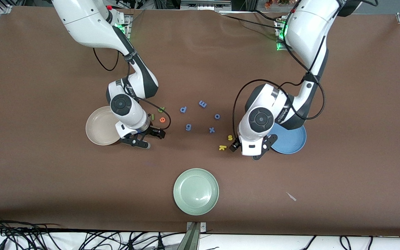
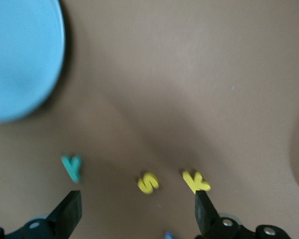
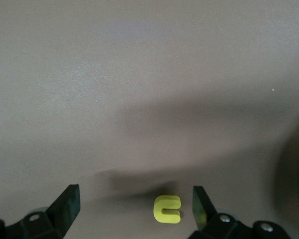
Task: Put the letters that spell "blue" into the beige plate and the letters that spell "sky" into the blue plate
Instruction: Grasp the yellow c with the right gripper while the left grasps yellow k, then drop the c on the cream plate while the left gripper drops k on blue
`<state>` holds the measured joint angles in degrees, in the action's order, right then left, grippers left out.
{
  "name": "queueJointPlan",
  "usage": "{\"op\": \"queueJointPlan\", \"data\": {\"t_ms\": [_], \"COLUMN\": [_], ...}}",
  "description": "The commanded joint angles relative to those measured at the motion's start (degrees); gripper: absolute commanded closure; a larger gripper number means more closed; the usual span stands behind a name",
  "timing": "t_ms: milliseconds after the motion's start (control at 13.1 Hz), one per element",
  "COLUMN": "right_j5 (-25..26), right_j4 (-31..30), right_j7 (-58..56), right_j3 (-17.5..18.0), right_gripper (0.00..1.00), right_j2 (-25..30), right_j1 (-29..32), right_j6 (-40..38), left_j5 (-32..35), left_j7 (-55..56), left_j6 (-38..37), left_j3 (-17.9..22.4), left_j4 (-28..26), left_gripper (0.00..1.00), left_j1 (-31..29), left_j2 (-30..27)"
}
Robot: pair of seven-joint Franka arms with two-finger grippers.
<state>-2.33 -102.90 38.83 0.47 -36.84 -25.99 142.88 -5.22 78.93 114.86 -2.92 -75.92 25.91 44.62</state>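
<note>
Evidently I was at the first pick: the right gripper (image 3: pixel 134 211), jaws wide and empty, had the yellow u (image 3: pixel 167 208) between its fingers, beside the beige plate (image 1: pixel 97 126). Next: descend, close. My left gripper (image 2: pixel 137 211), equally open, hung over the yellow s (image 2: pixel 148 183) near the blue plate (image 1: pixel 292 144); blue letters (image 1: pixel 200 116) lay clear.

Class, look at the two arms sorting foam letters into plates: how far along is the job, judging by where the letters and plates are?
Done: nothing; the beige plate and blue plate show no letters.
In hand: nothing held. The open right gripper hangs over the yellow u; the open left gripper hangs over the yellow s, by the yellow k and teal y.
Left: every letter.
</note>
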Motion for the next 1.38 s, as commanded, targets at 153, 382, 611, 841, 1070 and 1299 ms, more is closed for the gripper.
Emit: {"op": "queueJointPlan", "data": {"t_ms": [153, 382, 611, 841, 1070, 1299], "right_j5": [2.2, 2.2, 2.1, 2.2, 2.2, 2.1], "right_j4": [-2.2, -4.8, -5.9, -6.4, -6.7, -6.4], "right_j7": [2.1, 2.2, 2.1, 1.9, 0.7, -6.6], "right_j3": [-0.4, -0.2, 0.3, 0.3, 0.2, -2.4], "right_gripper": [0.02, 0.14, 0.43, 0.85, 1.00, 1.00], "right_j2": [-0.8, 0.4, 1.3, 1.9, 2.7, 6.1], "right_j1": [-0.3, -0.3, -0.3, -0.3, -0.2, 0.1], "right_j6": [1.4, 1.3, 1.0, 0.7, 0.2, -6.0], "left_j5": [-9.6, -10.1, -10.1, -9.5, -9.5, -9.4], "left_j7": [12.2, 16.9, 17.3, 16.9, 17.4, 17.4], "left_j6": [8.6, 14.3, 15.5, 15.5, 15.5, 15.5], "left_j3": [0.9, 0.8, 0.8, 0.8, 0.8, 1.0], "left_j4": [5.0, 4.2, 3.8, 2.2, 2.2, 2.1], "left_gripper": [0.04, 0.14, 0.24, 0.35, 0.44, 0.64], "left_j1": [0.6, 1.5, 1.9, 3.3, 3.4, 3.2], "left_j2": [5.8, 8.3, 8.6, 9.0, 10.0, 10.0]}}
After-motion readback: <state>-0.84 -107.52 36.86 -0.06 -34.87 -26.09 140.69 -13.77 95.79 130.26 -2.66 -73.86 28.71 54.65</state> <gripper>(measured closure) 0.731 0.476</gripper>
